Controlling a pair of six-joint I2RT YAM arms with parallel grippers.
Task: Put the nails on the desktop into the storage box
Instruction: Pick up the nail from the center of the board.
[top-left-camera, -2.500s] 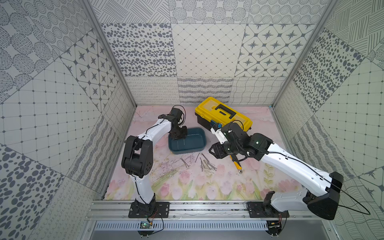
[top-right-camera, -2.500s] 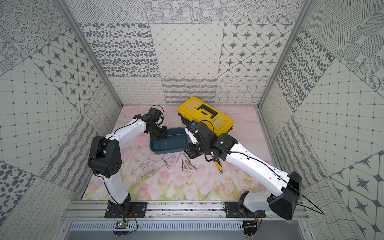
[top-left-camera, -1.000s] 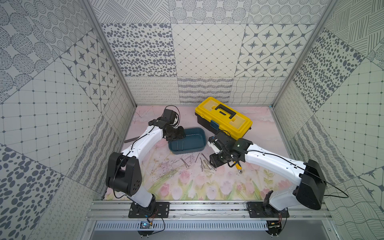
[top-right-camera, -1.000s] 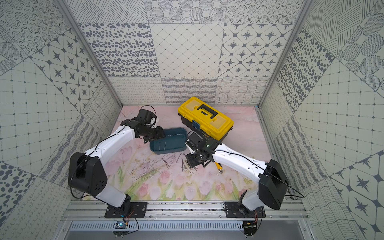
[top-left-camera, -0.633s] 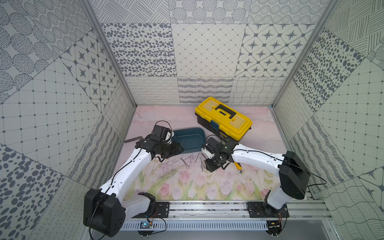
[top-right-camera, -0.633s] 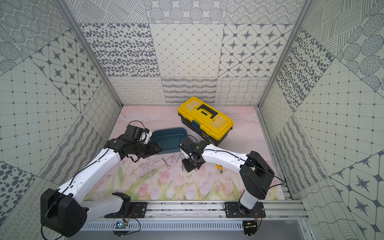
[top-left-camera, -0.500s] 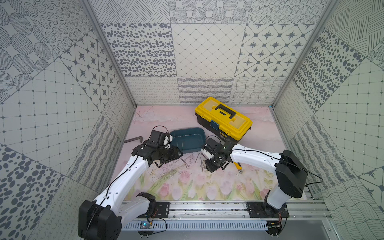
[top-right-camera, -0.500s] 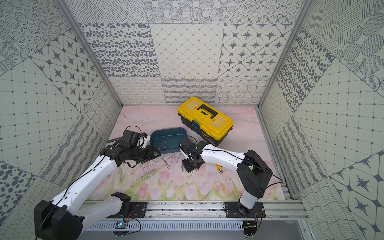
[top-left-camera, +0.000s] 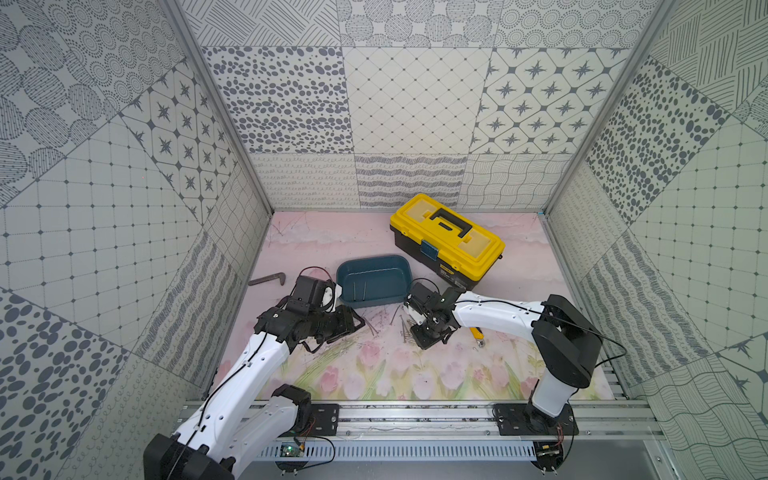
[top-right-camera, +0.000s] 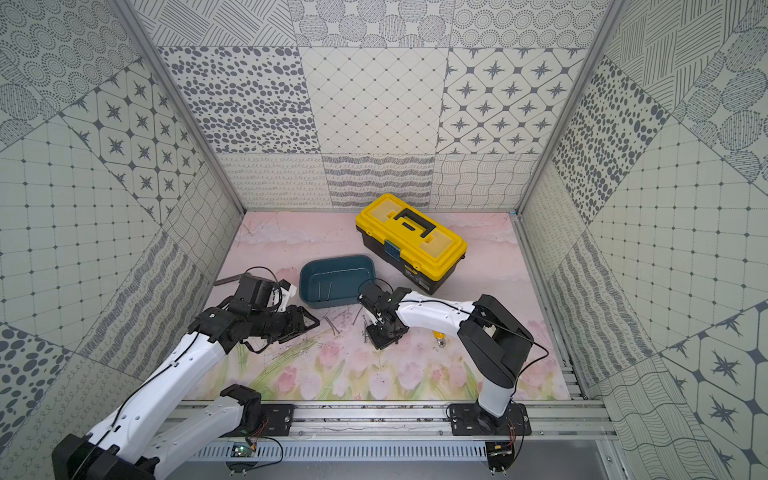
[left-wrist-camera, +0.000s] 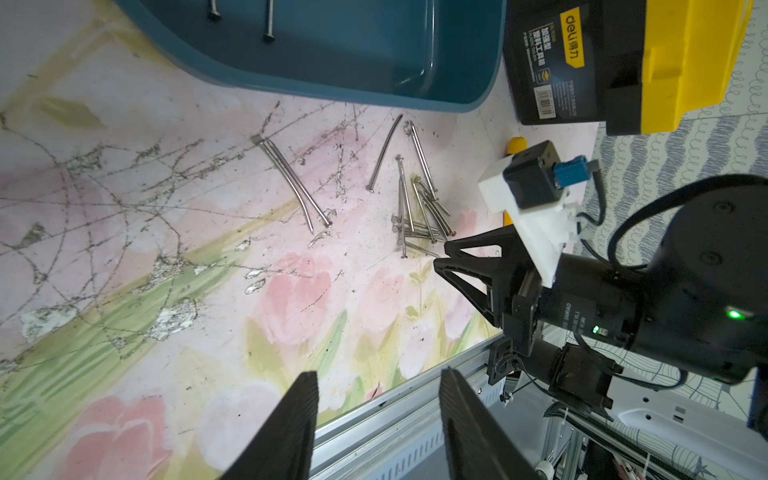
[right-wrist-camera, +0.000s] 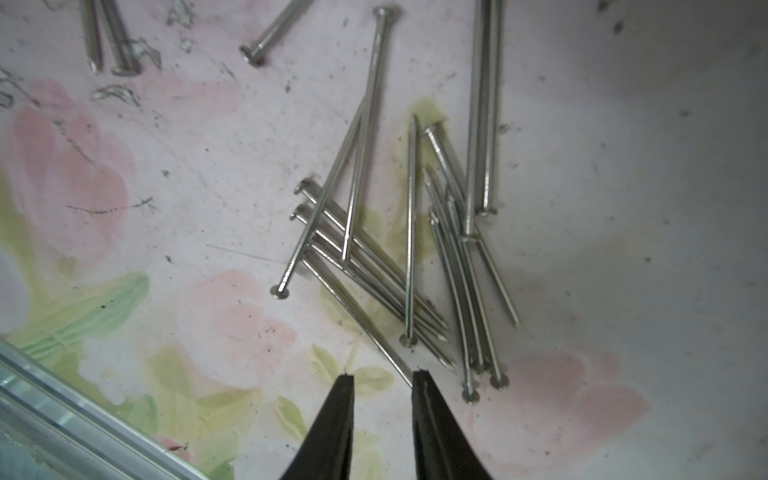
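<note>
Nails (right-wrist-camera: 484, 124) cross in a heap, plain only in right wrist view.

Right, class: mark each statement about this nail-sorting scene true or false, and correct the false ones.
1. The storage box holds two nails. True.
2. The yellow toolbox stands open. False: it is shut.
3. The left tool grips a nail. False: it is open and empty.
4. The right tool is beside the pile of loose nails. True.
</note>
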